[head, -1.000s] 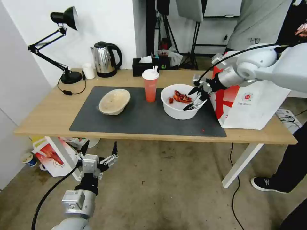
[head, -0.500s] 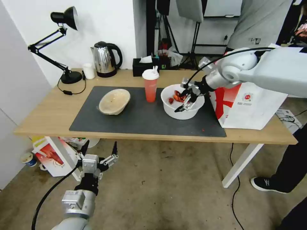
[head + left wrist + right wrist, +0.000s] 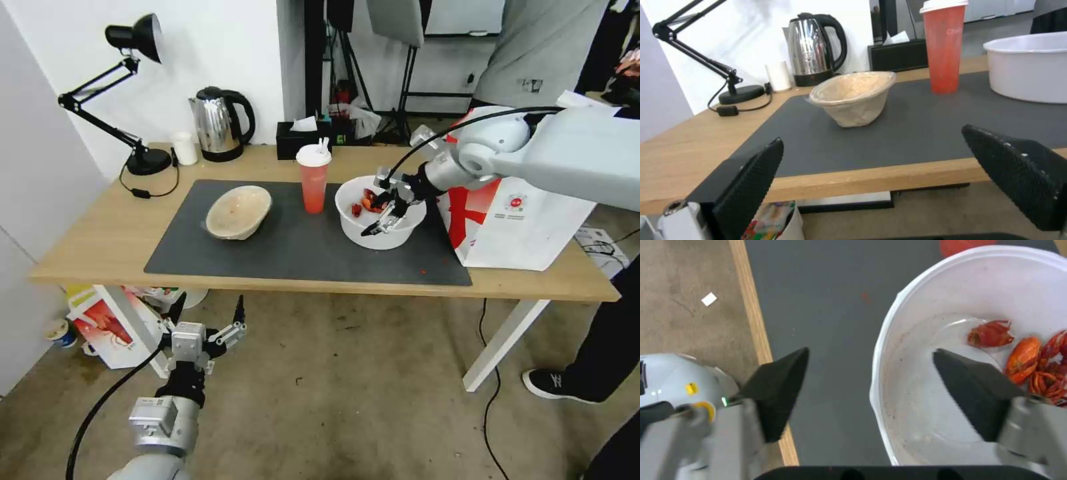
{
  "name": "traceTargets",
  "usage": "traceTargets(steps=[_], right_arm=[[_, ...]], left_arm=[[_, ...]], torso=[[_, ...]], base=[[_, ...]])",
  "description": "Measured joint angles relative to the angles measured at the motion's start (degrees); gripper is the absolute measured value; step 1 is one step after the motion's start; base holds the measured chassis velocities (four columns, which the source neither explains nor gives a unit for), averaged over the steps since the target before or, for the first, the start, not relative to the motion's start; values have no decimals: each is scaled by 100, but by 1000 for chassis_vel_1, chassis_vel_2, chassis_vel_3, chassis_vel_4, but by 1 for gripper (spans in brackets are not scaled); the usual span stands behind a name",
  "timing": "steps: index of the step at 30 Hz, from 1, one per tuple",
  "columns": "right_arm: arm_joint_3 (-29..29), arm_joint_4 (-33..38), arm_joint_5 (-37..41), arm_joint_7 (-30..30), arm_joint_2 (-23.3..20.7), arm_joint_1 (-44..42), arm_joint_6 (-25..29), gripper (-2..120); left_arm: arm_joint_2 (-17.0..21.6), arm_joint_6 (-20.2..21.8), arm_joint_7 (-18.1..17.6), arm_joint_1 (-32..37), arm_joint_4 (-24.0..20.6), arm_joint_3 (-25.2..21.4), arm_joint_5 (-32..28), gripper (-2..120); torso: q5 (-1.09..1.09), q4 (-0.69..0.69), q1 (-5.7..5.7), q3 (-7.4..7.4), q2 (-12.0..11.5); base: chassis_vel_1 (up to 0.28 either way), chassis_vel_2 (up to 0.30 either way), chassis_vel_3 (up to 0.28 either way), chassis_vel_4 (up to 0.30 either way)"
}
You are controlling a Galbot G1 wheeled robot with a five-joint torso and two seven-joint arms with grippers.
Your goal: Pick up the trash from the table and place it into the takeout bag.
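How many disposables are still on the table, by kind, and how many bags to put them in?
Bowls: 2, the white bowl with crayfish shells and the beige bowl.
Cups with lid and straw: 1, the red cup.
Bags: 1, the takeout bag.
Total: 3 disposables on the table, 1 bag.
The right gripper straddles the white bowl's rim, open.

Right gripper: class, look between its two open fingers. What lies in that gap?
In the right wrist view, the right gripper straddles the near rim of the white bowl: one finger is over the dark grey mat, the other inside the bowl near the crayfish shells.
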Motion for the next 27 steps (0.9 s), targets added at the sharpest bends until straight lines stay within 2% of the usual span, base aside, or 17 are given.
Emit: traceTargets(steps=[1, 4, 6, 9, 11, 13, 15, 17, 19, 21, 27], right_arm=[[0, 0, 0, 0, 0, 0, 0, 71], [-12, 3, 9, 13, 0, 22, -2, 57], [-15, 5, 10, 18, 0, 27, -2, 54], [-24, 11, 16, 34, -3, 34, -4, 38], [-26, 11, 16, 37, -4, 34, -5, 37], [-31, 11, 18, 39, -6, 30, -12, 24], [-35, 12, 18, 39, -5, 24, -14, 21], [-47, 14, 18, 42, 0, 5, -17, 10], [-48, 14, 18, 43, 2, 1, -18, 10], [-53, 10, 18, 45, 6, -8, -23, 0], [-62, 0, 15, 50, 8, -31, -30, 0]], left_arm=[[0, 0, 0, 0, 0, 0, 0, 100], [0, 0, 0, 0, 0, 0, 0, 100], [0, 0, 0, 0, 0, 0, 0, 100], [0, 0, 0, 0, 0, 0, 0, 100], [0, 0, 0, 0, 0, 0, 0, 100], [0, 0, 0, 0, 0, 0, 0, 100], [0, 0, 0, 0, 0, 0, 0, 100], [0, 0, 0, 0, 0, 0, 0, 100], [0, 0, 0, 0, 0, 0, 0, 100], [0, 0, 0, 0, 0, 0, 0, 100], [0, 0, 0, 0, 0, 0, 0, 100]], torso=[[0, 0, 0, 0, 0], [0, 0, 0, 0, 0], [0, 0, 0, 0, 0], [0, 0, 0, 0, 0], [0, 0, 0, 0, 0], [0, 0, 0, 0, 0], [0, 0, 0, 0, 0], [0, 0, 0, 0, 0], [0, 0, 0, 0, 0], [0, 0, 0, 0, 0], [0, 0, 0, 0, 0]], base=[[0, 0, 0, 0], [0, 0, 0, 0], [0, 0, 0, 0], [0, 0, 0, 0], [0, 0, 0, 0], [0, 0, 0, 0], [0, 0, 0, 0], [0, 0, 0, 0], [0, 0, 0, 0], [0, 0, 0, 0], [0, 0, 0, 0]])
